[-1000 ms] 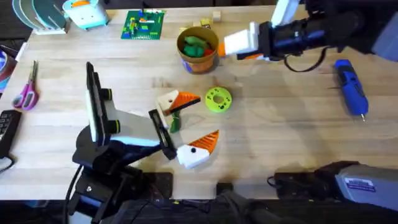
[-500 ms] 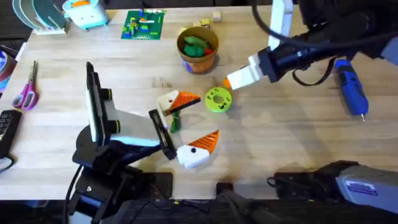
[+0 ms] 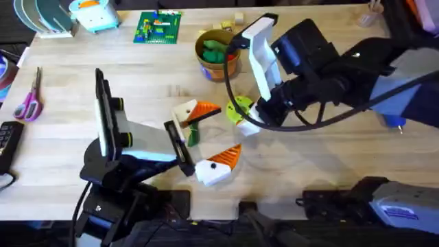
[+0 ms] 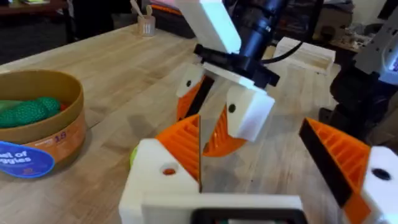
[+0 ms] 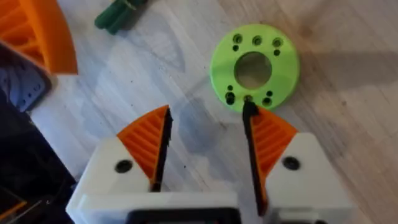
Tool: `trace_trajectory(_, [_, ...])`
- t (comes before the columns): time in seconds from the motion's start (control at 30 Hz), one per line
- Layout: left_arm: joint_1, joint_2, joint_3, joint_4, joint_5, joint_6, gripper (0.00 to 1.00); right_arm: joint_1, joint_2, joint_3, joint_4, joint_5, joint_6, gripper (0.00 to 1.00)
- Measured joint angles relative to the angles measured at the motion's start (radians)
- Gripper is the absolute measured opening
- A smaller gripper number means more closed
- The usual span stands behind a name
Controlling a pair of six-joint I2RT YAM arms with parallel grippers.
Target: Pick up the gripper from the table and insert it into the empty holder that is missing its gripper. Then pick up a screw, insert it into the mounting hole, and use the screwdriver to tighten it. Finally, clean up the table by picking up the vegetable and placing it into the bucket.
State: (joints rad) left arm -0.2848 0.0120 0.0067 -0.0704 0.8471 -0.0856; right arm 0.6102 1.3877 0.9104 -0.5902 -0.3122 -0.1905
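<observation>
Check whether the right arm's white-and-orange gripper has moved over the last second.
Yes. The right gripper swung from beside the orange bucket toward the arms' bases, down onto the lime green round disc, jaws open.

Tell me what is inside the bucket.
The bucket holds green toy vegetables, one with a knobbly, netted skin. Whatever lies beneath them is covered, and the right arm hides part of the rim in the overhead view.

One bucket [image 3: 218, 56], one lime disc [image 5: 254, 66]

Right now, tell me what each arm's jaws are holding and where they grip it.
Nothing is held. The right gripper hangs open above the table beside the lime green disc. The left gripper is open too, with nothing between its jaws.
</observation>
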Motion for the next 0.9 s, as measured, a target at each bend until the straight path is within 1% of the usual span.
trace_trajectory(0.07, [0.0, 0.0, 0.0, 0.0, 0.0, 0.0, 0.993, 0.001, 0.018, 0.0, 0.027, 0.01, 0.005, 0.656])
trace_trajectory(0.2, [0.0, 0.0, 0.0, 0.0, 0.002, 0.0, 0.992, 0.003, 0.061, 0.0, 0.039, 0.044, 0.018, 0.645])
trace_trajectory(0.27, [0.0, 0.0, 0.0, 0.0, 0.002, 0.0, 0.993, 0.011, 0.077, -0.001, 0.039, 0.068, 0.023, 0.643])
trace_trajectory(0.37, [0.0, 0.0, 0.0, 0.0, 0.002, 0.0, 0.993, 0.033, 0.092, -0.003, 0.046, 0.106, 0.026, 0.608])
trace_trajectory(0.47, [0.0, 0.0, 0.0, 0.0, 0.002, 0.0, 0.994, 0.052, 0.094, -0.003, 0.064, 0.128, 0.027, 0.533])
trace_trajectory(0.53, [0.0, 0.0, 0.0, 0.0, 0.002, 0.0, 0.993, 0.061, 0.094, -0.003, 0.076, 0.137, 0.031, 0.438])
trace_trajectory(0.57, [0.0, 0.0, 0.0, 0.0, 0.002, 0.0, 0.993, 0.065, 0.094, -0.003, 0.08, 0.14, 0.034, 0.402])
trace_trajectory(0.6, [0.0, 0.0, 0.0, 0.0, 0.002, 0.0, 0.993, 0.068, 0.094, -0.003, 0.083, 0.143, 0.034, 0.386])
trace_trajectory(0.9, [0.0, 0.0, 0.0, 0.0, 0.002, 0.0, 0.993, 0.097, 0.13, -0.004, 0.089, 0.194, 0.038, 0.379])
